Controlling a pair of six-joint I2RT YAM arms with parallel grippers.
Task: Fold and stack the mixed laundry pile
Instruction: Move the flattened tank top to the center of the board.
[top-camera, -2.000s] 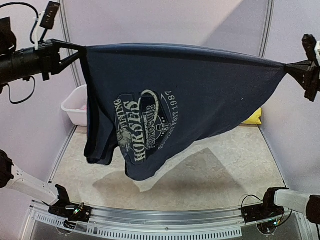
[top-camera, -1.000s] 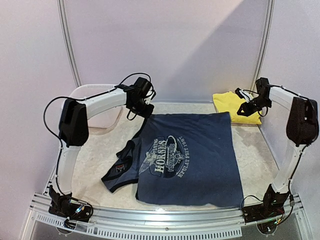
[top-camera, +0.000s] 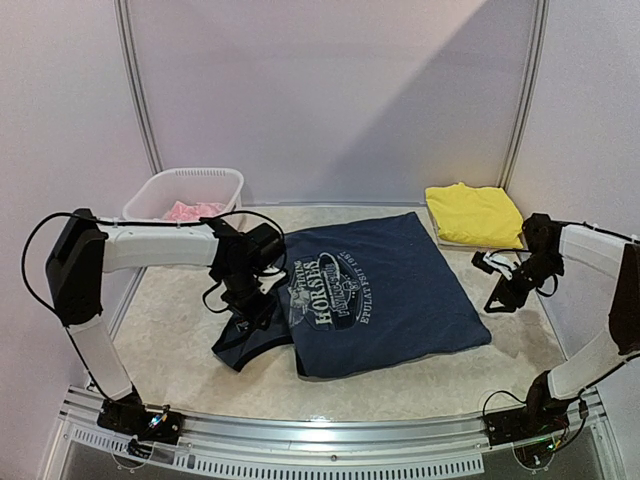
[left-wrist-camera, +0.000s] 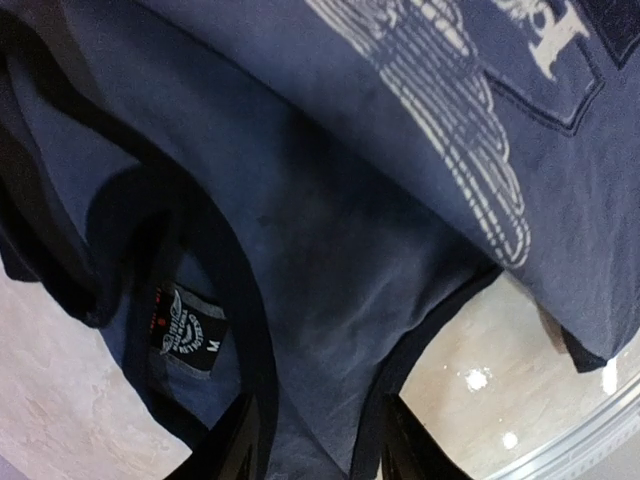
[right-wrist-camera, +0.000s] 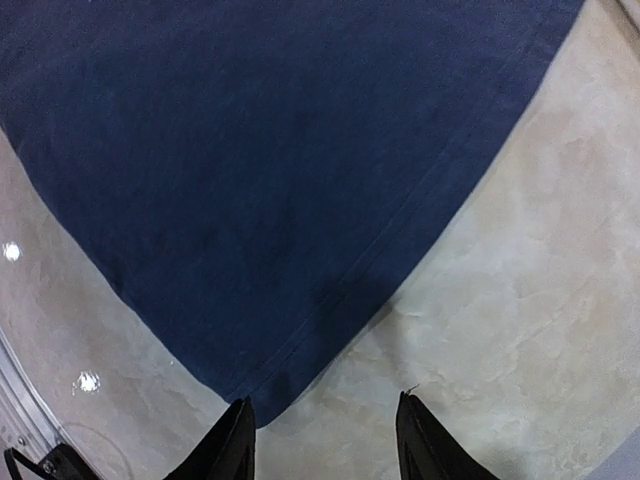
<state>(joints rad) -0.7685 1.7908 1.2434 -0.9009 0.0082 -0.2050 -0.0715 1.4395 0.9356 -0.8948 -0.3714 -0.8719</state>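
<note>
Navy tank top (top-camera: 390, 295) lies flat on table (top-camera: 180, 350), long axis left-right; neck end under left gripper (left-wrist-camera: 320, 445), hem corner just ahead of right gripper (right-wrist-camera: 322, 435); both jaws parted, holding nothing

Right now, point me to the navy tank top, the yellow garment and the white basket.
navy tank top (top-camera: 400, 300), top external view, plain body right of the print.
yellow garment (top-camera: 475, 213), top external view, middle of its upper surface.
white basket (top-camera: 190, 172), top external view, far rim.
</note>
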